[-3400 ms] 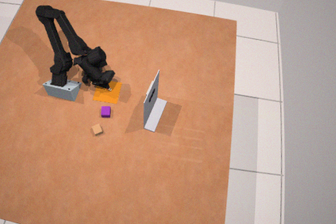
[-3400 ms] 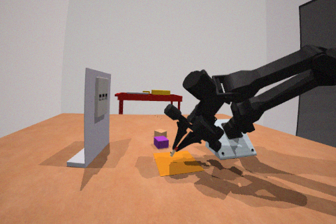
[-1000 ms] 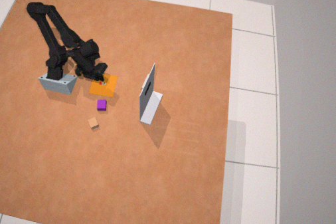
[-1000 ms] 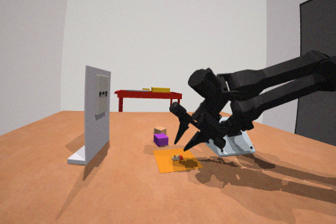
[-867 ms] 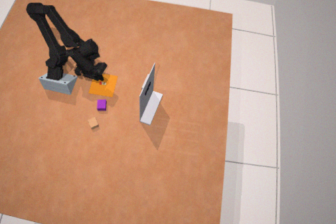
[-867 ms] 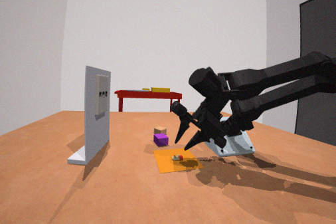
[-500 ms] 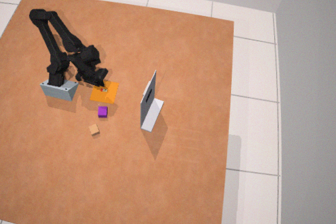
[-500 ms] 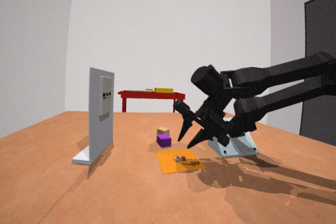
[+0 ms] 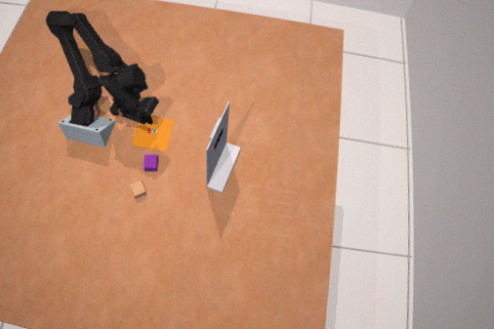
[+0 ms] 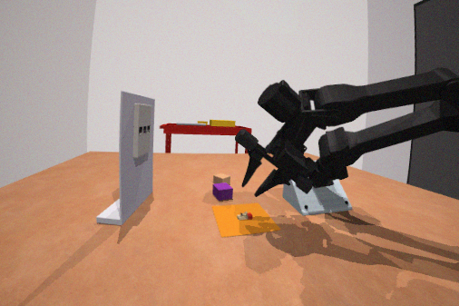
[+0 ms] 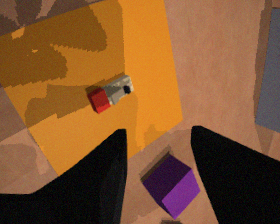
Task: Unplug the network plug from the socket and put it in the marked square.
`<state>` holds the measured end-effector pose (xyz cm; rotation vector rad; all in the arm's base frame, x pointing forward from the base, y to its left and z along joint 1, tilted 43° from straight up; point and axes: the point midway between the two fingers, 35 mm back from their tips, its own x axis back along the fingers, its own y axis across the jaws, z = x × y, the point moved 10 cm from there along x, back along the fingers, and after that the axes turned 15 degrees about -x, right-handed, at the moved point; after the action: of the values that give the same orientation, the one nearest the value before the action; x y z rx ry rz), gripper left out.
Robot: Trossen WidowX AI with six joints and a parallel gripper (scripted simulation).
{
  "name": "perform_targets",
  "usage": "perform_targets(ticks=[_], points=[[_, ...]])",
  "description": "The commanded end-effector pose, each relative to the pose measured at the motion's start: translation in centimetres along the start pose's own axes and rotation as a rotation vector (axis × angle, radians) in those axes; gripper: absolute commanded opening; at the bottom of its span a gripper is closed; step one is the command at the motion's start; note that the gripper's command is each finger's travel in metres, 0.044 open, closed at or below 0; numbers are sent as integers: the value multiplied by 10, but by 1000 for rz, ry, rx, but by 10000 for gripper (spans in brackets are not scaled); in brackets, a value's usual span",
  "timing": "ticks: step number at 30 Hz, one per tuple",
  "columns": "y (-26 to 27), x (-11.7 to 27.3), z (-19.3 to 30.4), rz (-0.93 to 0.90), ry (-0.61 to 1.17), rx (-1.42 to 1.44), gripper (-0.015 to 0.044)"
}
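Observation:
The network plug (image 9: 152, 131) (image 10: 244, 216) (image 11: 110, 94), grey with a red end, lies on the orange marked square (image 9: 158, 143) (image 10: 227, 229) (image 11: 150, 45), well inside its edges. My gripper (image 10: 250, 192) (image 11: 159, 136) is open and empty, raised above the table. In the wrist view the plug is beyond the left fingertip, not between the fingers. The upright panel (image 9: 211, 160) (image 10: 129, 173) stands with its socket plate (image 10: 142, 143) showing three dark openings and no plug in them.
A purple cube (image 9: 150, 162) (image 10: 222, 192) (image 11: 172, 187) lies just beside the square. A tan cube (image 9: 138, 188) (image 10: 221, 179) lies beyond it. The arm's pale base (image 9: 88, 133) (image 10: 317, 199) is beside the square. The panel's foot (image 9: 226, 170) (image 10: 110, 214) rests on the table.

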<state>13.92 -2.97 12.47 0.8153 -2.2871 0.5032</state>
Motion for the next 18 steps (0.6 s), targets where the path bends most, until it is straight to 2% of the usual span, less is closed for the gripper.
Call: perform_targets(ticks=[1,18], points=[[-3,3,-2,1,-2,7,156],[-12,17,-3,-2,1,8,156]])
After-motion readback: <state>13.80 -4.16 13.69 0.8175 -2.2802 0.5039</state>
